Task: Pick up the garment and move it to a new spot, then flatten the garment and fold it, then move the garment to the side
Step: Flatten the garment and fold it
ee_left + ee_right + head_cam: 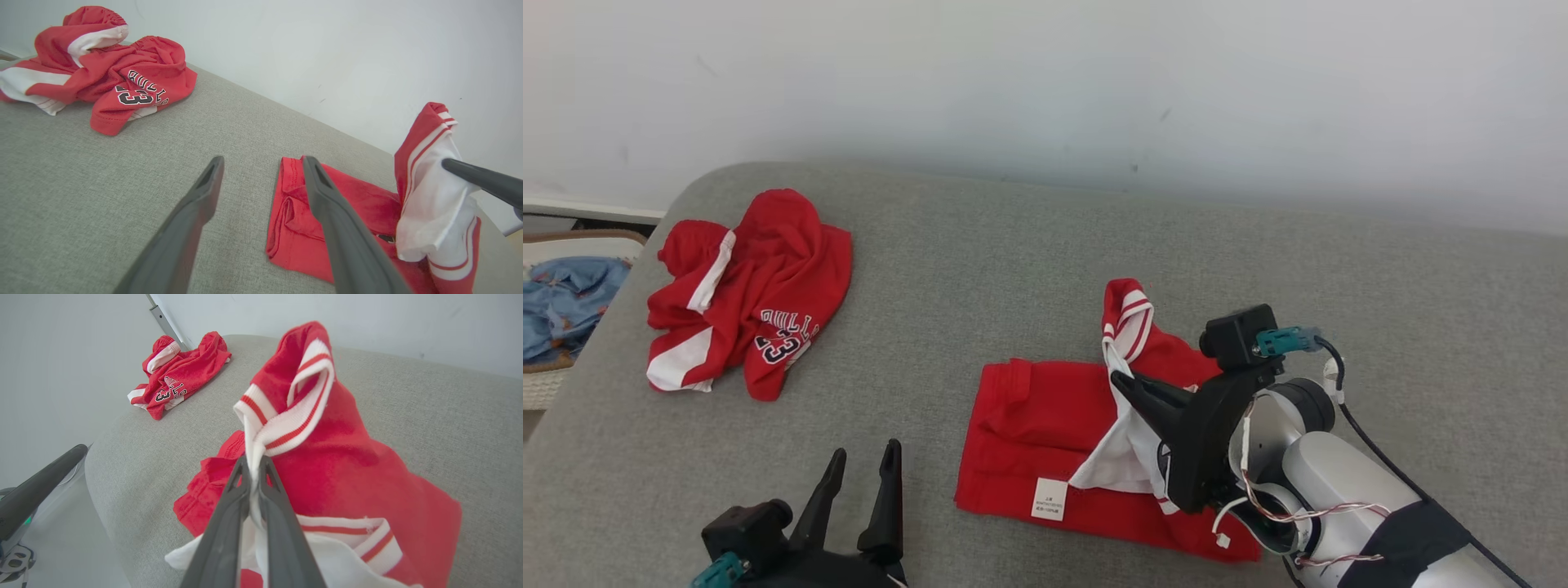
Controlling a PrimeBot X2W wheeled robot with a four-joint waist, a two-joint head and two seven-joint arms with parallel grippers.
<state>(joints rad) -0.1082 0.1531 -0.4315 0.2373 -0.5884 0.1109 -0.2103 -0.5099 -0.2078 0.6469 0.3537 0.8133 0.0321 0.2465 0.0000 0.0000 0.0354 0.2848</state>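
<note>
At the far left, the head view takes in a woven basket (538,384) holding blue cloth (564,298), standing off the edge of the grey counter (980,269). On the counter's left part lies a crumpled red bundle (747,294) with white panels and the number 23. The left wrist view brings its lettering closer.

The left hand (864,451) sits at the lower left. Its two fingers are spread wide with nothing between them, and it is over bare counter just left of the garment (1029,416).

The garment is red with white striped trim and lies right of centre. Its left portion is flat on the counter, with a white label (1049,498) facing up near the front edge.

The right wrist view gives the grip plainly. The right hand (254,461) is pinched shut on a white fold of the garment, and the striped hem stands lifted above the fingertips. In the left wrist view, one dark finger of that hand comes in from the right edge into the raised white cloth.

Counted, there are two red clothing pieces, well apart, plus two hands, one basket and one label.

In the head view, the right arm's black wrist and pale forearm cover the garment's right end. A white wall (1045,82) runs behind the counter.
</note>
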